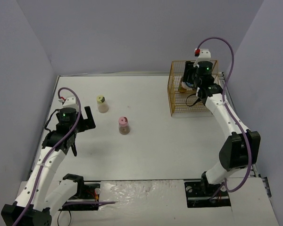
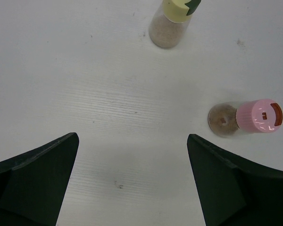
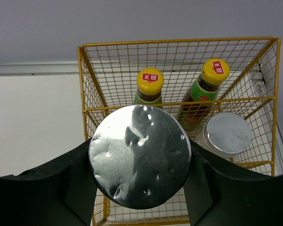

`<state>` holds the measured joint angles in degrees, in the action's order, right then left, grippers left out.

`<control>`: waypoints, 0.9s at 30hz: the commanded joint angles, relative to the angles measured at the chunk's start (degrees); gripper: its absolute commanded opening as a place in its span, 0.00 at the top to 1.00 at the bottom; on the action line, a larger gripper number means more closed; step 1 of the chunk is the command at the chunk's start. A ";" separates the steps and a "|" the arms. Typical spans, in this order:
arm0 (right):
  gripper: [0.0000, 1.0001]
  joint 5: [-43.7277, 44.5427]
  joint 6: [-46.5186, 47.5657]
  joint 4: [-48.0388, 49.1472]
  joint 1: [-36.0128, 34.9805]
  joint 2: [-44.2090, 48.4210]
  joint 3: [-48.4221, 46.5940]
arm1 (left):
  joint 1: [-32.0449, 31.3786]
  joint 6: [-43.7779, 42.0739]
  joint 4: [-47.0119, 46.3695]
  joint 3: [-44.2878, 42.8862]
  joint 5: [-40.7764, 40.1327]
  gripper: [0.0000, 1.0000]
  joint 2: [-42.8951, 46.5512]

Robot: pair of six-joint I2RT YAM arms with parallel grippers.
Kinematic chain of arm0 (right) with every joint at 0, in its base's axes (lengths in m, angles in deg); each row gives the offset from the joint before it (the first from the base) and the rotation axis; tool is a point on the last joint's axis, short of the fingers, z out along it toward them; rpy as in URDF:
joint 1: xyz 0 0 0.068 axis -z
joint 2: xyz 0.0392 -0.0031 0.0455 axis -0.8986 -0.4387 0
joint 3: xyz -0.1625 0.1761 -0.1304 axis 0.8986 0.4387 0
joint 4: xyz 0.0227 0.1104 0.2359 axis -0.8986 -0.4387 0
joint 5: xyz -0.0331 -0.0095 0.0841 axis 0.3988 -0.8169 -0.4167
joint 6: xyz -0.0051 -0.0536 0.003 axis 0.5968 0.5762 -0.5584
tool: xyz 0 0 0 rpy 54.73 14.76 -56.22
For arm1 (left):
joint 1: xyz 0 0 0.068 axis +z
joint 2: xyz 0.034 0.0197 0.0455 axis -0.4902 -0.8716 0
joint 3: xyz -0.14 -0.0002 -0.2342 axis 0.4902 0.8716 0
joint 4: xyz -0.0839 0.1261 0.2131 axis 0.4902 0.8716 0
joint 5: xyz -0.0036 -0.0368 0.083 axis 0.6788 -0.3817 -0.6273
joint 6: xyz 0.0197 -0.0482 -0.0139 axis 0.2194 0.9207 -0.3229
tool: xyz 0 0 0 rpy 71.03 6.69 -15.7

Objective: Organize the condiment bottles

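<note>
My right gripper point(image 1: 190, 78) point(image 3: 140, 149) is shut on a stout silver-lidded bottle point(image 3: 139, 162) and holds it above the near left part of the yellow wire basket point(image 1: 171, 100) point(image 3: 179, 44). Inside the basket stand two tall yellow-capped bottles point(image 3: 150, 85) point(image 3: 211, 79) and a second silver-lidded bottle point(image 3: 226, 134). The yellow-green-capped bottle point(image 1: 102, 103) point(image 2: 172, 20) and the pink-capped bottle point(image 1: 124, 125) point(image 2: 253, 117) stand on the table at left centre. My left gripper point(image 1: 88, 118) point(image 2: 132, 141) is open and empty, just short of both bottles.
The white table point(image 1: 146, 150) is walled by grey panels on three sides. The basket stands in the far right corner, close to the right wall. My right arm point(image 1: 226, 117) stretches along the right side.
</note>
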<state>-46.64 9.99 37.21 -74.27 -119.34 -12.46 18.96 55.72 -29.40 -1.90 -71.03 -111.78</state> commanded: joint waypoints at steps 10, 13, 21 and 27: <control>1.00 -4.41 -0.62 10.79 2.74 -6.30 -1.57 | 1.43 0.35 -3.33 -1.14 1.39 0.03 -0.81; 1.00 -4.45 -0.92 9.72 2.87 -8.76 -1.83 | 1.51 0.39 -3.33 -1.14 1.61 0.03 -0.94; 0.75 -3.70 -2.16 7.06 3.14 -13.11 -2.71 | 1.80 0.34 -3.33 -1.17 2.32 0.03 -1.56; 0.43 -4.66 -2.64 5.29 3.27 -13.98 -4.28 | 1.86 0.34 -3.25 -1.23 2.79 0.03 -2.21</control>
<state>-50.64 8.22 38.60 -71.44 -135.38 -12.49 20.38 55.76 -29.47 -1.90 -69.06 -113.41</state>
